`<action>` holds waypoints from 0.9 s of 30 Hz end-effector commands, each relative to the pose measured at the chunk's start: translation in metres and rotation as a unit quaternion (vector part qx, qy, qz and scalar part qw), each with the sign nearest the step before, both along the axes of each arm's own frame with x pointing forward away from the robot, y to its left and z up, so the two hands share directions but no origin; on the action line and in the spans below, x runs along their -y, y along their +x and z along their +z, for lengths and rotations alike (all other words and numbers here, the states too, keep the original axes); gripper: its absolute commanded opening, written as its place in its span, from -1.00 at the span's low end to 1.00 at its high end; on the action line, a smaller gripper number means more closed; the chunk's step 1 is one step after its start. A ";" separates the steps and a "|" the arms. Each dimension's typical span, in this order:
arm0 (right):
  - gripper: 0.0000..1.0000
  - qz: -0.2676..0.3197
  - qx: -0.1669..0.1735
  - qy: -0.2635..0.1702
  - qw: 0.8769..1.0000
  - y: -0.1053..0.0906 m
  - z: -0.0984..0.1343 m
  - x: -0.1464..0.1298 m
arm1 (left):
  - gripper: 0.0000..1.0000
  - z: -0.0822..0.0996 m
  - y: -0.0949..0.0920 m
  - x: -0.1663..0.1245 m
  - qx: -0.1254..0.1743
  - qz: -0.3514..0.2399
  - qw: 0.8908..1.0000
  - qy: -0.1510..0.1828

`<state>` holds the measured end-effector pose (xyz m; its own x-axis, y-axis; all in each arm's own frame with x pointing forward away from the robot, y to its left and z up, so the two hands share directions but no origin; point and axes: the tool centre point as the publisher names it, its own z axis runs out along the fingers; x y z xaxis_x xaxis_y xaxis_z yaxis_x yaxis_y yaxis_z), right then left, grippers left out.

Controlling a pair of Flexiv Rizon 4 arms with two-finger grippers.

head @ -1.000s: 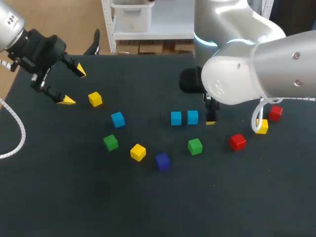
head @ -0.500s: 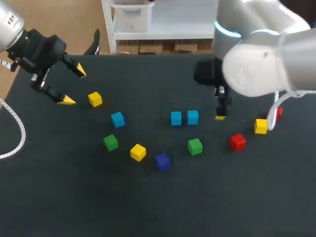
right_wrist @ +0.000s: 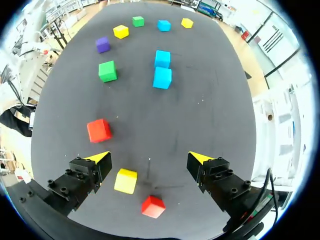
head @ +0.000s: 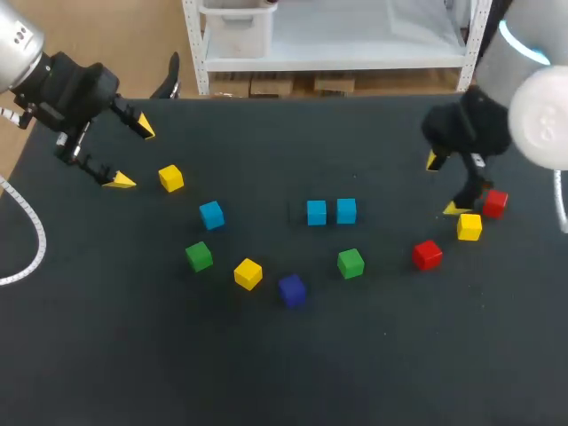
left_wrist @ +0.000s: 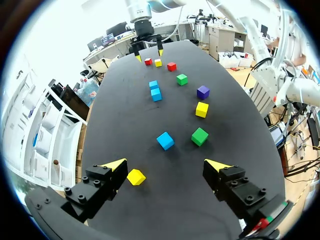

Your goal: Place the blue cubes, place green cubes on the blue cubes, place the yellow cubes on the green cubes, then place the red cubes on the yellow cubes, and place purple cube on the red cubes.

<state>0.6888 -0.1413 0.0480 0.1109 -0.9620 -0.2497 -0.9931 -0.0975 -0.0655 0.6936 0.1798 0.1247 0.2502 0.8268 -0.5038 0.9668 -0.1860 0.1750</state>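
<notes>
Blue cubes (head: 317,212) sit side by side on the tabletop (head: 266,364). Right jaws gape empty near a yellow cube (head: 469,227); left jaws likewise.

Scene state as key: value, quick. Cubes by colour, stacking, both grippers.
stacked: nothing; every cube sits single on the table
blue: blue pair side by side mid-table; lone blue cube apart from them
green: green cubes, two, apart
yellow: yellow cubes, three, scattered
red: red cubes, two
purple: purple cube, one
left gripper: open, empty, beside a yellow cube
right gripper: open, empty, near a yellow and a red cube
</notes>
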 end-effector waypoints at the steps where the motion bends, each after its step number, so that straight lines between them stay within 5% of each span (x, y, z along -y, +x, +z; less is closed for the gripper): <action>1: 1.00 0.000 0.006 0.037 0.999 -0.007 0.000 0.014 | 1.00 0.000 0.000 0.000 0.001 0.000 1.000 0.000; 15: 1.00 0.018 -0.002 0.014 1.000 -0.007 0.000 0.018 | 1.00 0.000 0.000 0.000 0.001 0.000 1.000 0.000; 20: 1.00 0.018 -0.002 0.014 1.000 -0.007 0.000 0.018 | 1.00 -0.006 0.001 0.010 0.019 -0.067 0.997 0.014; 27: 1.00 0.018 -0.002 0.014 1.000 -0.007 0.000 0.018 | 1.00 -0.015 -0.005 0.031 0.047 -0.197 0.977 0.067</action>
<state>0.6805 -0.1592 0.0485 0.1437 -0.9510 -0.2739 -0.9892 -0.1303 -0.0667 0.6804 0.1585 0.1089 0.5226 0.7544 -0.3972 0.8526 -0.4641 0.2402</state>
